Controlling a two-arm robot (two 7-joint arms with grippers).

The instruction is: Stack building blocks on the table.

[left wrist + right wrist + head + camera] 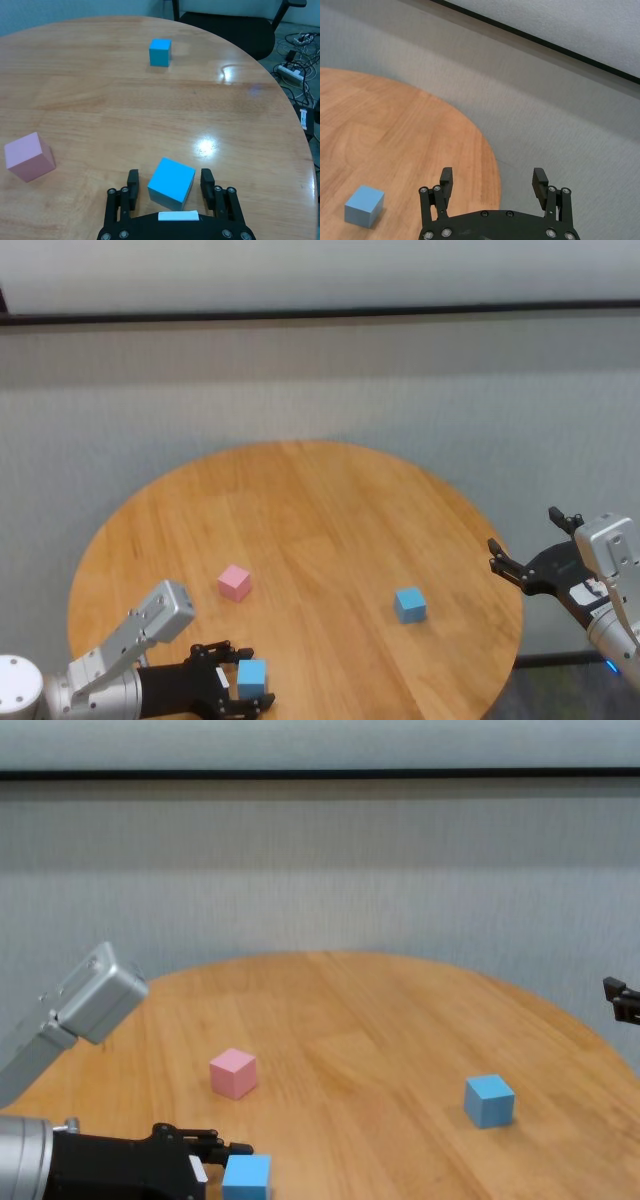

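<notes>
A light blue building block (252, 676) rests on the table (300, 500) near its front left edge. My left gripper (248, 678) is open around it. In the left wrist view the block (171, 182) sits between the two fingers (132, 182) with a narrow gap on each side. The pink block (234, 582) stands a little farther in on the table. A second light blue block (410, 604) sits alone toward the right. My right gripper (525, 530) hovers open and holding nothing just past the table's right edge.
A grey wall (320, 380) runs behind the round table. In the left wrist view, a black chair (235, 25) and floor cables (295, 65) lie beyond the table's rim.
</notes>
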